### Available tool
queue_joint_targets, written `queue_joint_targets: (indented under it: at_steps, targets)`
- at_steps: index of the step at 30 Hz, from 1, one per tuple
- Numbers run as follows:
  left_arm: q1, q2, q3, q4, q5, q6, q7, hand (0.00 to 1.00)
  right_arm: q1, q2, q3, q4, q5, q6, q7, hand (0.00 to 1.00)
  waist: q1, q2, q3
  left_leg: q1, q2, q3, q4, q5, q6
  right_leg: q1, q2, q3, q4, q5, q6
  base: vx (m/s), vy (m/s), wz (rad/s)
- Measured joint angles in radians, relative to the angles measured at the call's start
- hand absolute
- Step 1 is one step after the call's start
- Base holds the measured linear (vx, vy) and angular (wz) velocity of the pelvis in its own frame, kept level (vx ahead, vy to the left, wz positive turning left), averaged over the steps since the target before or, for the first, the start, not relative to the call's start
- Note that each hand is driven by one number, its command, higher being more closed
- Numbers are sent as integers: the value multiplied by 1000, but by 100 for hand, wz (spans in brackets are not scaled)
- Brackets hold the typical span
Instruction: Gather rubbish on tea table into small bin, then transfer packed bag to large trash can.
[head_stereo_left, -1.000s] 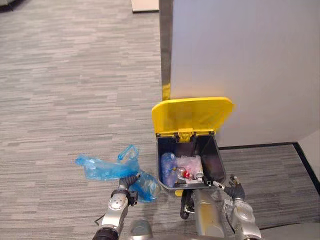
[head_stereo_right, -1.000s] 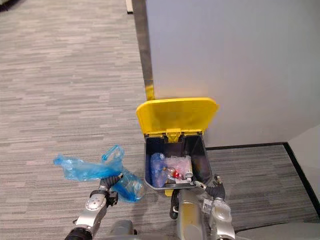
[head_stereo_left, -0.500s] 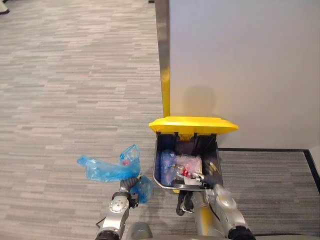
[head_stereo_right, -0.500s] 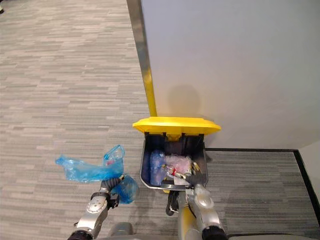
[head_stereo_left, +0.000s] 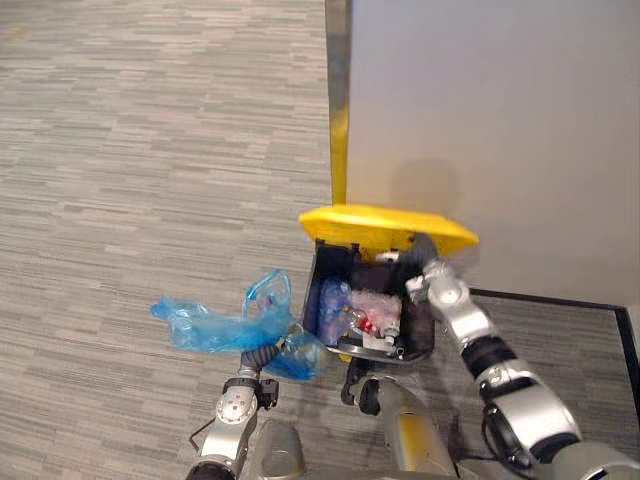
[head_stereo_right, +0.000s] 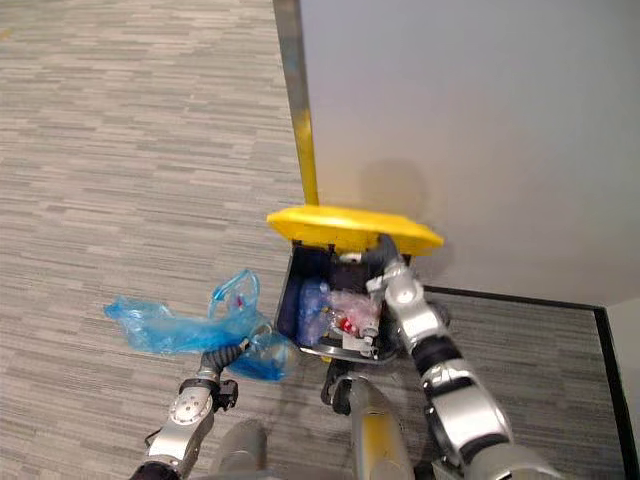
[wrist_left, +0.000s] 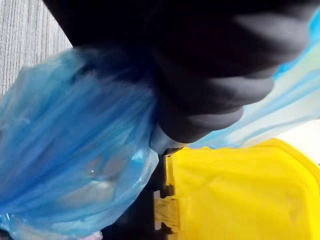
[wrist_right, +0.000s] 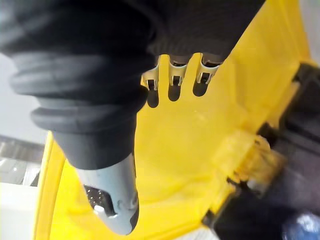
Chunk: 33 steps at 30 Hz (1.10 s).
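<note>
Blue and crumpled, the packed bag (head_stereo_left: 225, 325) was held pinched at its neck in the curled left hand (head_stereo_left: 258, 358), just left of the trash can (head_stereo_left: 420, 330), stretched leftward. The yellow lid (head_stereo_left: 385, 228) was propped up by the straight-fingered right hand (head_stereo_left: 428, 268).

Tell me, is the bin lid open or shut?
Partly open: the lid hangs tilted over the bin, the right hand against its underside, rubbish visible inside. Left hand holds the bag.
</note>
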<state>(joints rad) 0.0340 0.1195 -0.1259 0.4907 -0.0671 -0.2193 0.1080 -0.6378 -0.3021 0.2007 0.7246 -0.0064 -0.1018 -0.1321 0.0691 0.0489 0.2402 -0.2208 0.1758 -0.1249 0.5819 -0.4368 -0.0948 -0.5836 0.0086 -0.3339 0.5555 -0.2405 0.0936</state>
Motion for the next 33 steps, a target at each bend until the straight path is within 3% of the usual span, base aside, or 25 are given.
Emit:
queue_joint_targets:
  at_steps: [1,2,4,5,8,14,23,28,33]
  targets:
    - [-12,1,0,-6,-3,-7,1,100,-17,-23,-4,0,0,0,-1,0,-3,1,13,9,-5,-13,-19,-19,-23,-37,20,119,131,31,-106,-124,-37,31]
    - [-33,28,8,1,-7,-14,5,100,-34,-46,-16,16,6,0,-12,0,-15,-71,42,18,-52,1,-16,-9,-54,-3,-27,234,128,70,-146,-36,-92,51]
    - [-42,39,10,14,-16,-13,8,100,-83,-57,-16,48,11,2,-18,0,-13,-48,55,-7,-32,-44,0,-6,-62,6,-9,174,54,91,-123,17,-100,12]
    - [-47,48,10,23,-26,-9,8,100,-101,-59,-15,48,17,1,-18,0,-3,-45,57,-25,-20,-47,-6,-6,-62,6,-4,145,18,136,-152,20,-37,-17]
    - [-59,48,9,26,-41,-9,9,100,-103,-63,-13,72,28,4,-18,0,-6,-42,59,-15,-17,-50,-30,15,-86,28,-10,132,7,142,-161,20,-18,9]
    - [-82,76,-5,-8,-73,-10,7,100,-142,-70,5,91,37,22,-18,0,-4,-42,59,-14,-28,-64,-61,44,-79,56,-26,115,-41,173,-163,14,31,14]
    - [-152,95,-83,-267,-127,-36,-1,100,-164,-69,10,96,37,34,-16,0,-2,-46,61,-25,-52,-66,-48,50,-72,73,-47,119,-72,200,-142,1,37,4]
    - [-224,109,-185,-337,-140,-55,-19,100,-189,-67,15,96,36,35,-16,0,-3,-57,70,-30,-54,-66,-40,47,-68,73,-48,120,-74,198,-134,0,0,0]
    - [-315,102,-255,-337,-137,-57,-19,100,-242,-62,38,96,35,35,-15,0,-30,-59,98,-30,-55,-63,-36,45,-65,73,-48,125,-71,198,-134,0,0,-1]
